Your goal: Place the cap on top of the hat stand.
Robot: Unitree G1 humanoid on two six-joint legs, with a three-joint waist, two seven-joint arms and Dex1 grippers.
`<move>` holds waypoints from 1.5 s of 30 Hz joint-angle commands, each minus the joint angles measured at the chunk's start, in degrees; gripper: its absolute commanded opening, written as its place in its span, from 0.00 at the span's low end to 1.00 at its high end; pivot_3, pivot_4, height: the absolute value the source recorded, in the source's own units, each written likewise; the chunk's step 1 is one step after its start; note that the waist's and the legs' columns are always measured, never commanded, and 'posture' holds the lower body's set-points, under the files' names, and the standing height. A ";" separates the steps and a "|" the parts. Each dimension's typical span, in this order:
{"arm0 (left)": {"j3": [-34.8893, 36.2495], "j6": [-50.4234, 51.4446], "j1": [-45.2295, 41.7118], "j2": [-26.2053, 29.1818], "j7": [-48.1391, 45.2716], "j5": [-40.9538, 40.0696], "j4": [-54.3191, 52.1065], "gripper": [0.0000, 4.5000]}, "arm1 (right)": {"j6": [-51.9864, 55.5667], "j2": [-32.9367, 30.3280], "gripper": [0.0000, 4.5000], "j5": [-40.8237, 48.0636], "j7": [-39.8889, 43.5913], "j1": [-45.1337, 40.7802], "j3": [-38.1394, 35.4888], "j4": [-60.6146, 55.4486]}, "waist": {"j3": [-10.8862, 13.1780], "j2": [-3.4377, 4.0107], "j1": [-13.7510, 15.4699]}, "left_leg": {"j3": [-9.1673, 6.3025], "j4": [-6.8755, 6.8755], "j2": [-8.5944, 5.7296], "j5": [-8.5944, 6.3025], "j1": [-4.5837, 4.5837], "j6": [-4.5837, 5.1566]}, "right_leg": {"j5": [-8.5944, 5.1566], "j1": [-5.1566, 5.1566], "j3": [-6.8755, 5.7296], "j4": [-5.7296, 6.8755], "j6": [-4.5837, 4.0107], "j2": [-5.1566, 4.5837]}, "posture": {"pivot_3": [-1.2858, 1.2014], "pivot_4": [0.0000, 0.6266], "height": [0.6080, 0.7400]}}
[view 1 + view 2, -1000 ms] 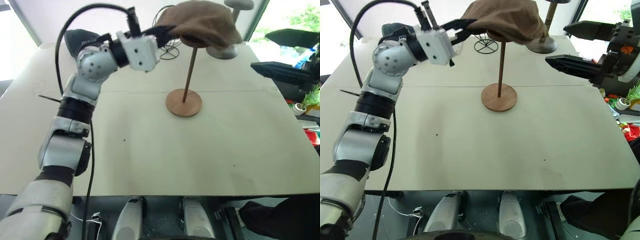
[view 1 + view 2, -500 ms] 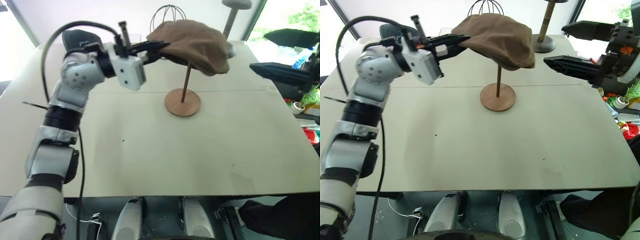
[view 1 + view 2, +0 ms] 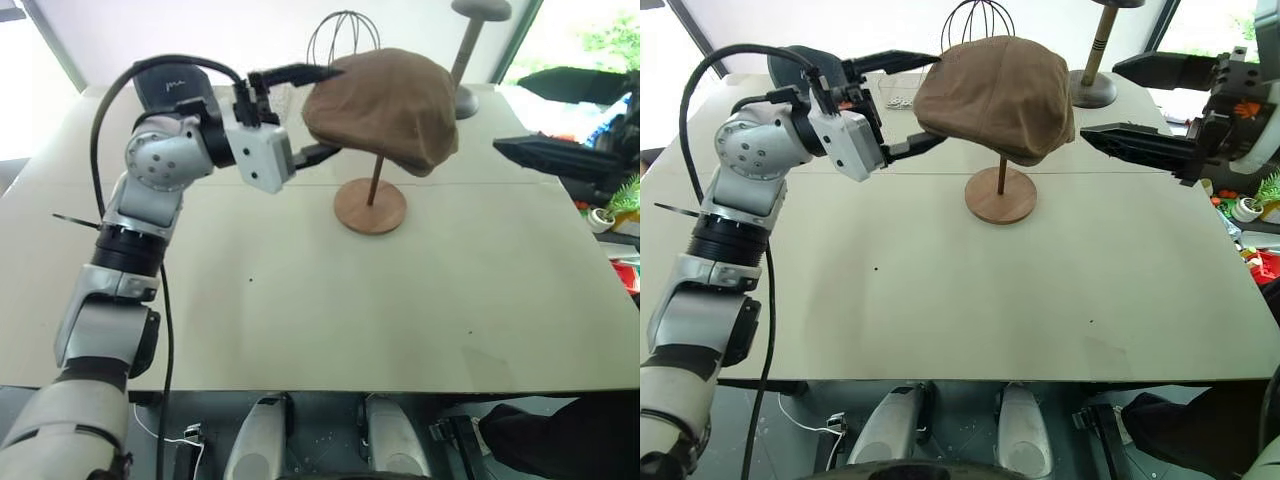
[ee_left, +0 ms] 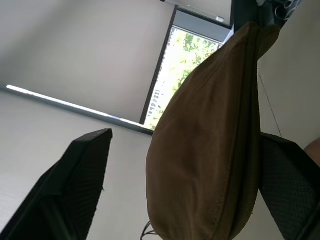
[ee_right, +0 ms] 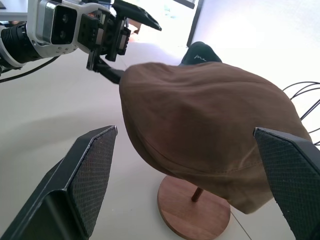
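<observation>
Brown cap (image 3: 995,95): soft suede-like material, draped over the top of the hat stand; its lower edge is seen hanging past the rod on the side towards the right hand, so the cap sits tilted.
Hat stand (image 3: 1000,195): reddish-brown wood; the round base is seen flat on the surface, and a thin rod rises from it into the cap. The top disc is hidden under the cap.
Left hand (image 3: 320,112): fingers are spread wide, one above and one below the near edge of the cap. In the left wrist view a gap is seen between one finger (image 4: 75,185) and the cap; contact at the other finger cannot be judged. Nothing is gripped.
Right hand (image 3: 1140,105): held level beside the cap on the robot's right, fingers spread wide, clear of the cap. In the right wrist view the cap (image 5: 210,130) is framed between the two fingers, with one side partly hidden behind a finger. Nothing is held.
Surface (image 3: 940,300): pale beige board, bare in the foreground.
Wire head form (image 3: 342,35): black, placed behind the cap.
Grey stand (image 3: 470,45): thick stem, placed at the far edge, behind and to the right of the cap.
Dark baseball cap (image 3: 170,85): noted at the far left, partly hidden behind the left arm.
</observation>
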 commanded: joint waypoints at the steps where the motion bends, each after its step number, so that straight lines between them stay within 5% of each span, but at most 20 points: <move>1: 2.66 2.30 0.47 3.58 -2.84 -3.63 -2.49 0.98 | -0.52 -1.15 1.00 0.12 0.35 0.27 -1.39 -1.45 | 0.00 0.00 -0.18 | 0.00 0.00 0.00 0.00 0.00 0.00 | 0.00 0.00 0.00 0.00 0.00 0.00 | 0.52 0.24 1.00; 10: 6.71 28.88 6.51 14.24 -14.69 -17.80 -16.71 0.98 | -2.11 -2.03 1.00 -1.80 3.08 0.06 0.63 0.62 | 0.00 0.00 -0.82 | -0.01 -0.03 0.01 0.00 0.01 0.00 | -0.01 0.00 0.00 0.00 -0.01 0.00 | 0.52 0.24 1.00; 15: 11.48 61.92 8.45 25.28 -20.48 -34.54 -25.78 0.98 | -4.48 -1.89 1.00 -4.56 4.92 -1.61 4.21 1.13 | 0.02 0.01 -1.21 | -0.01 -0.04 0.04 0.00 0.00 0.00 | -0.03 -0.03 0.00 0.00 -0.02 0.02 | 0.52 0.24 1.00; 21: 14.76 92.77 -4.01 31.97 -25.20 -46.99 -12.05 0.98 | -11.07 0.97 1.00 -12.32 1.23 0.94 9.48 -6.76 | 0.04 0.00 -1.01 | -0.07 -0.04 0.04 -0.01 0.00 0.01 | -0.35 -0.07 -0.02 0.06 0.08 0.05 | 0.52 0.24 1.00; 25: 10.98 95.82 -6.46 38.05 -39.43 -45.11 -4.47 0.98 | -13.46 8.38 1.00 -15.43 -7.66 4.84 12.62 -18.08 | 0.03 0.00 -1.63 | 0.00 -0.12 0.04 -0.05 0.00 0.07 | -0.35 -0.12 0.00 0.03 0.09 0.06 | 0.52 0.24 1.00; 29: 7.80 93.43 -6.40 39.09 -44.23 -41.51 -3.30 0.98 | -15.98 12.29 1.00 -22.43 -14.34 7.52 15.02 -22.11 | 0.05 -0.03 -0.97 | -0.04 -0.15 0.04 -0.06 -0.02 0.08 | -0.35 -0.19 -0.01 0.15 -0.14 0.07 | 0.52 0.24 1.00; 36: 5.37 92.20 -9.73 37.31 -44.96 -41.46 -2.32 0.98 | -30.17 17.15 1.00 -45.22 -27.65 12.86 21.78 -22.95 | -0.01 -0.19 -0.77 | -0.04 0.04 0.02 -0.06 -0.20 0.08 | -0.36 -0.19 0.00 0.03 -0.23 0.05 | 0.52 0.24 1.00; 45: 3.95 87.69 -15.55 33.40 -44.96 -36.64 3.85 0.98 | -41.61 23.37 1.00 -61.37 -34.42 16.51 27.09 -18.70 | -0.01 -0.21 -1.01 | -0.05 0.01 0.02 -0.05 -0.21 0.09 | -0.35 -0.24 0.00 0.08 -0.23 0.06 | 0.52 0.24 1.00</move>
